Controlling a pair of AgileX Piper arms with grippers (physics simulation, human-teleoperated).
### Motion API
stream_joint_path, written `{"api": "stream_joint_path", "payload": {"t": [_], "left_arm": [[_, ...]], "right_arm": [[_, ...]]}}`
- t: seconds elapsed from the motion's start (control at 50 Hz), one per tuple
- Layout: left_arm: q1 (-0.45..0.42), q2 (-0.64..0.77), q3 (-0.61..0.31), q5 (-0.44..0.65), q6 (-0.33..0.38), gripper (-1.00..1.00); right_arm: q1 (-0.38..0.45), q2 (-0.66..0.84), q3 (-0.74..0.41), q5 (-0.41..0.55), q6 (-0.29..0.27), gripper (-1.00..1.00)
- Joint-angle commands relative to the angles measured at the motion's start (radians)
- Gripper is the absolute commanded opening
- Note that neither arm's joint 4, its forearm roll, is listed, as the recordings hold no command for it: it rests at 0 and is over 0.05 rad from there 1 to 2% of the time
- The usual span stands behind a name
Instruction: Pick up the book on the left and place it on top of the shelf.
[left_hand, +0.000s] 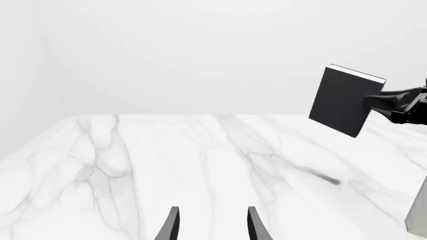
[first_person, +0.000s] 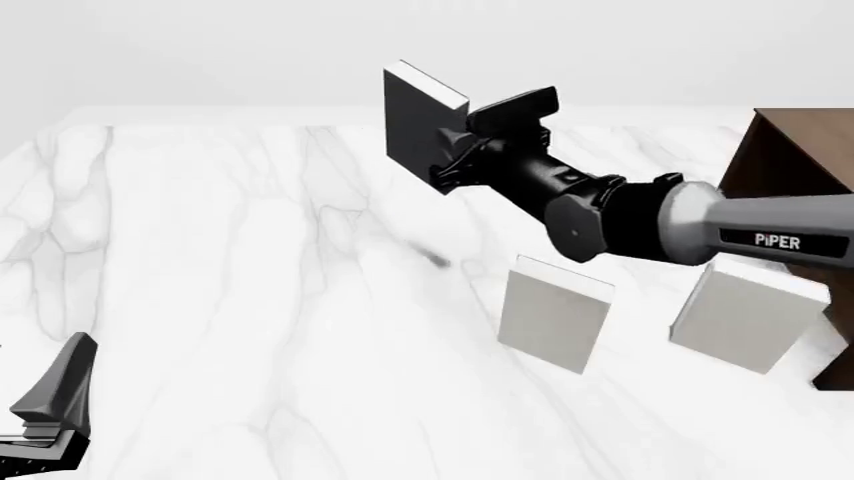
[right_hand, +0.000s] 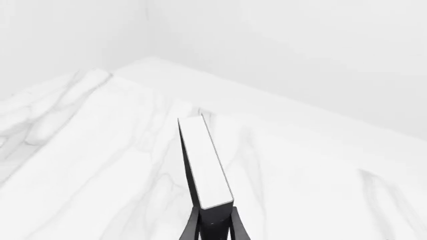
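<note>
The right gripper (first_person: 458, 150) is clamped on the black book (first_person: 416, 128), its fingers pinching the cover on both sides at the book's right-hand edge. The book is held clear of the marble table (first_person: 240, 300), well above the surface, slightly tilted, with its white page edges facing upward. In the front view it sits left of centre in the upper part of the scene, with the right arm (first_person: 694, 225) extending to it from the right, marked "PiPER" on the forearm.

In the right wrist view the book (right_hand: 203, 162) runs straight out from between the fingers (right_hand: 193, 225), white page edge toward the camera and the tabletop (right_hand: 87, 150) far beneath. The left wrist view confirms the book (left_hand: 343, 100) airborne, gripped at one edge by the right gripper (left_hand: 377, 100), with a faint smudge of shadow on the marble below.

The dark brown shelf (first_person: 801, 160) stands at the right edge of the front view, only partly in frame. The book is well apart from it, to its left, and is not on its top.

2 light grey books (first_person: 554, 312) (first_person: 747, 315) stand upright on the table below the right arm, near the shelf.

The left gripper (first_person: 54, 410) is at the lower left corner of the front view, low over the table. In its wrist view the fingers (left_hand: 172, 227) stand parted with nothing between them.
</note>
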Motion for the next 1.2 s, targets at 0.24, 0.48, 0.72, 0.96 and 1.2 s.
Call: {"api": "stream_joint_path", "payload": {"t": [0.24, 0.48, 0.72, 0.96, 1.2], "left_arm": [[0.000, 0.000, 0.000, 0.000, 0.000, 1.00], [0.000, 0.000, 0.000, 0.000, 0.000, 1.00], [0.000, 0.000, 0.000, 0.000, 0.000, 1.00], [0.000, 0.000, 0.000, 0.000, 0.000, 1.00], [0.000, 0.000, 0.000, 0.000, 0.000, 1.00]], "right_arm": [[-0.007, -0.291, 0.172, 0.029, -0.017, -1.00], [-0.037, -0.440, 0.246, 0.075, -0.049, -1.00], [-0.063, -0.586, 0.311, 0.125, -0.071, -1.00], [-0.101, -0.728, 0.342, 0.205, -0.111, -1.00], [-0.147, -0.872, 0.364, 0.296, -0.160, -1.00]]}}
